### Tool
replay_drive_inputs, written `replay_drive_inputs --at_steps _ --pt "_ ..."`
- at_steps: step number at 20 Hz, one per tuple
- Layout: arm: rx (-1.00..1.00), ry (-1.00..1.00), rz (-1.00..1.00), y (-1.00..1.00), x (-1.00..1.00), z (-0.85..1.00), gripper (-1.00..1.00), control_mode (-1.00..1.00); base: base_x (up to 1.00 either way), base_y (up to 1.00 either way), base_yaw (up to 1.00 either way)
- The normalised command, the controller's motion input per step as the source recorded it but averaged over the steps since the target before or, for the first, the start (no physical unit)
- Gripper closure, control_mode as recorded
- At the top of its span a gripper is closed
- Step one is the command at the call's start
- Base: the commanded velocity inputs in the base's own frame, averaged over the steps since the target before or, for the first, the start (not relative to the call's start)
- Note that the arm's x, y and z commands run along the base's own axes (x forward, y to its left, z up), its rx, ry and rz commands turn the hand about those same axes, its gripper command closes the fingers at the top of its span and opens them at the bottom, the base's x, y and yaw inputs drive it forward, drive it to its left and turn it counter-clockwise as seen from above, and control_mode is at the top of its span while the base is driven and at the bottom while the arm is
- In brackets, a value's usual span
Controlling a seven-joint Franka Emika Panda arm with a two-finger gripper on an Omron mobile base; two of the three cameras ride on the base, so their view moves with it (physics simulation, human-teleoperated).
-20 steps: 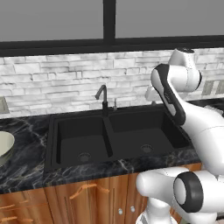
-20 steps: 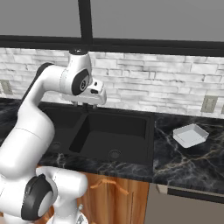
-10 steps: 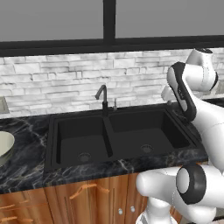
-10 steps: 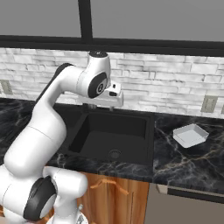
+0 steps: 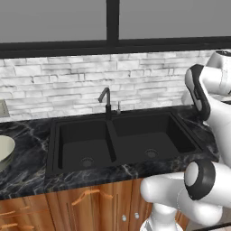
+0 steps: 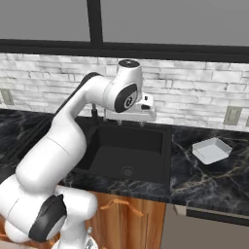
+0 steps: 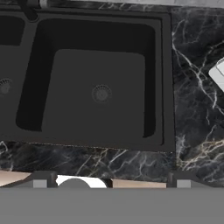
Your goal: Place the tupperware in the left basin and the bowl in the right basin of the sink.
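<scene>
The white tupperware [image 6: 211, 150] rests on the dark marble counter right of the sink; one corner of it [image 7: 218, 73] shows at the hand view's right edge. At the far left the cream bowl [image 5: 4, 151] sits on the counter. The black sink has a left basin [image 5: 85, 144] and a right basin [image 5: 151, 137], both bare. My gripper [image 6: 130, 122] hangs open above the right basin [image 6: 129, 155], pointing down. In the hand view its fingertips [image 7: 41, 181] stand wide apart with nothing between them, over the sink's front edge and the right basin [image 7: 100, 83].
A black gooseneck faucet [image 5: 106, 101] rises behind the sink's divider. A white brick wall and a dark window frame close off the back. A wall outlet [image 6: 232, 115] sits above the counter beyond the tupperware. Wooden cabinet fronts [image 5: 90, 198] run below.
My arm has swung to the right across the sink, carrying the open gripper from over the divider to above the right basin. Bowl and tupperware have stayed put.
</scene>
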Motion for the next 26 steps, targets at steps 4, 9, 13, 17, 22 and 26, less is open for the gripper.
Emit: replay_drive_inputs --at_steps 4,9,13,17,22,26 --pt "-0.06 0.00 0.02 -0.55 0.00 -0.15 -1.00 -1.00 0.00 0.00 0.00" --pt "-0.05 0.04 0.04 -0.56 0.00 -0.12 -1.00 -1.00 0.00 0.00 0.00" --pt "-0.07 0.05 0.03 -0.51 0.00 -0.15 -1.00 -1.00 0.00 0.00 0.00" --pt "-0.05 0.06 0.02 -0.47 0.01 -0.13 -1.00 -1.00 0.00 0.00 0.00" --pt "-0.03 0.02 0.02 -0.40 0.17 -0.22 -1.00 -1.00 0.00 0.00 0.00" --pt "0.00 0.00 0.07 -0.29 0.43 -0.30 -1.00 -1.00 0.00 0.00 0.00"
